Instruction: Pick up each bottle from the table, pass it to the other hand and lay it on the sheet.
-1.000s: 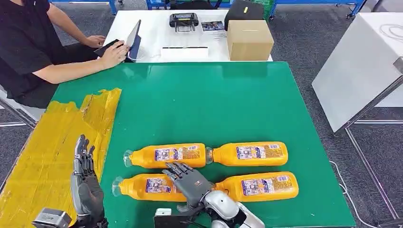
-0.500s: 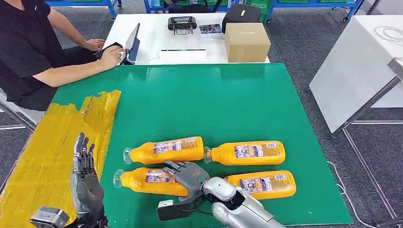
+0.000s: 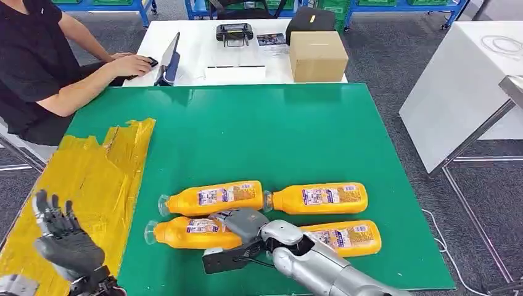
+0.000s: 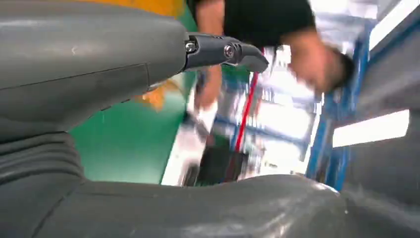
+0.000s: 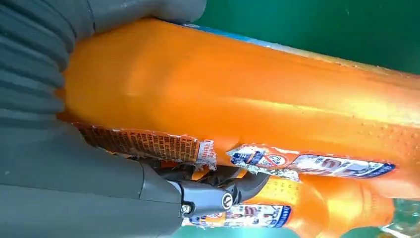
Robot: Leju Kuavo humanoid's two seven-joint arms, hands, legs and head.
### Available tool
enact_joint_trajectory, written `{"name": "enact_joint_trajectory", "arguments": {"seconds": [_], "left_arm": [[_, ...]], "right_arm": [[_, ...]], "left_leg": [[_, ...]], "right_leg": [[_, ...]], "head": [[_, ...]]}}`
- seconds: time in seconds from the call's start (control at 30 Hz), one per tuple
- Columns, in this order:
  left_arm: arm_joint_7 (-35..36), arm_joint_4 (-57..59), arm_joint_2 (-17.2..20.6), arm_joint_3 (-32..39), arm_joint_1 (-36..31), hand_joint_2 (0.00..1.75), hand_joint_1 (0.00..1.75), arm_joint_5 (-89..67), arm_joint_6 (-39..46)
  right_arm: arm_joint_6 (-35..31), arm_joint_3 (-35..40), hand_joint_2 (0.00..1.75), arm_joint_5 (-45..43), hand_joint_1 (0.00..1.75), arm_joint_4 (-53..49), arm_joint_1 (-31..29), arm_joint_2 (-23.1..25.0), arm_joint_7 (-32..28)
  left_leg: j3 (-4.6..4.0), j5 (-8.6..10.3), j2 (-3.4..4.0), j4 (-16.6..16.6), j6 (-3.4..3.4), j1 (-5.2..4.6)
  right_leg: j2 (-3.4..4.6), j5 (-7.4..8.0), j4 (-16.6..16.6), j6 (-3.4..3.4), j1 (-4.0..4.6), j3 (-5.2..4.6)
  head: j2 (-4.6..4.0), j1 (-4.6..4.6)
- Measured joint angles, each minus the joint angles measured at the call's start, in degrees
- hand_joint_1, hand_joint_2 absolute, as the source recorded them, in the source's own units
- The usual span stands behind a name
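My right hand [image 3: 240,225] lies on the near-left bottle [image 3: 191,233], fingers wrapped around its orange body; in the right wrist view the bottle [image 5: 237,99] fills the palm, with my thumb on one side and a dark finger [image 5: 218,196] hooked under its torn label. The bottle lies on its side on the green table [image 3: 277,135], clear cap pointing toward the yellow sheet [image 3: 80,191].

Three more orange bottles lie on the green table near it. One [image 3: 213,197] lies just beyond the held bottle, almost touching it. Another [image 3: 317,198] lies end to end with that one, its cap at the first one's base. The last [image 3: 342,237] lies on the far side of my right wrist from the held bottle, partly covered by my forearm.

My left hand [image 3: 61,237] hovers over the near end of the yellow sheet, palm up, fingers spread apart and holding nothing.

Beyond the green table, a person [image 3: 37,68] in a black shirt sits at a white table [image 3: 203,46] that carries a cardboard box [image 3: 317,55].
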Motion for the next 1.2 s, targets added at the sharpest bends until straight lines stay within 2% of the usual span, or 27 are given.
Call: {"name": "enact_joint_trajectory", "arguments": {"seconds": [0.23,0.53,0.57,0.67,0.8,0.97,1.2], "left_arm": [[0.0,-1.7,-0.5,2.4,0.6,0.00,0.00,4.2,3.3],[0.0,-2.6,-0.8,3.5,0.9,0.00,0.00,4.6,3.6],[0.0,-2.6,-0.8,3.6,0.9,1.75,0.00,4.6,3.6],[0.0,-2.8,-0.8,3.8,1.2,1.75,0.00,6.3,5.1],[0.0,-2.3,-0.9,4.2,2.6,1.75,0.00,11.9,5.4],[6.6,3.8,-1.2,4.3,2.2,1.75,0.00,13.0,-14.4],[10.2,9.1,-1.4,3.1,1.9,1.75,0.00,8.2,-24.5]], "right_arm": [[-4.0,0.1,1.75,-3.0,1.75,2.0,0.3,1.2,1.4],[-4.2,-0.4,1.75,-3.1,1.75,2.9,0.3,2.1,1.5],[-4.3,-0.5,1.75,-3.1,1.75,2.9,0.3,2.1,1.5],[-8.2,-1.2,1.75,-5.9,1.75,3.0,1.5,2.8,1.0],[-16.5,-6.8,1.75,-11.1,1.75,-1.4,7.6,4.1,-1.1],[-18.7,-12.7,1.75,-12.8,1.75,-14.8,19.0,4.4,-6.9],[-18.9,-17.7,1.75,-13.3,1.75,-25.4,24.3,4.7,-13.9]], "left_leg": [[0.17,0.00,0.04,0.0,-0.01,0.01],[0.34,-0.01,0.05,0.0,0.00,0.00],[0.34,-0.01,0.05,0.0,0.00,0.00],[0.32,-0.01,0.03,0.0,-0.01,0.01],[0.17,-0.01,0.02,0.0,-0.01,0.01],[-0.88,0.19,-0.28,0.0,0.04,-0.02],[-1.21,0.16,-0.25,0.0,0.04,-0.05]], "right_leg": [[0.03,0.04,0.0,-0.10,0.02,0.13],[0.04,0.05,0.0,-0.09,0.01,0.29],[0.04,0.05,0.0,-0.09,0.01,0.29],[0.04,0.04,0.0,-0.09,0.02,0.29],[0.02,0.01,0.0,-0.06,0.02,0.15],[-0.16,0.11,0.1,0.09,0.00,-0.10],[-0.14,0.11,0.0,0.11,-0.07,-0.46]], "head": [[0.00,0.00],[0.00,0.02],[0.00,0.02],[0.00,0.02],[0.00,0.02],[0.00,0.00],[0.00,0.02]]}}
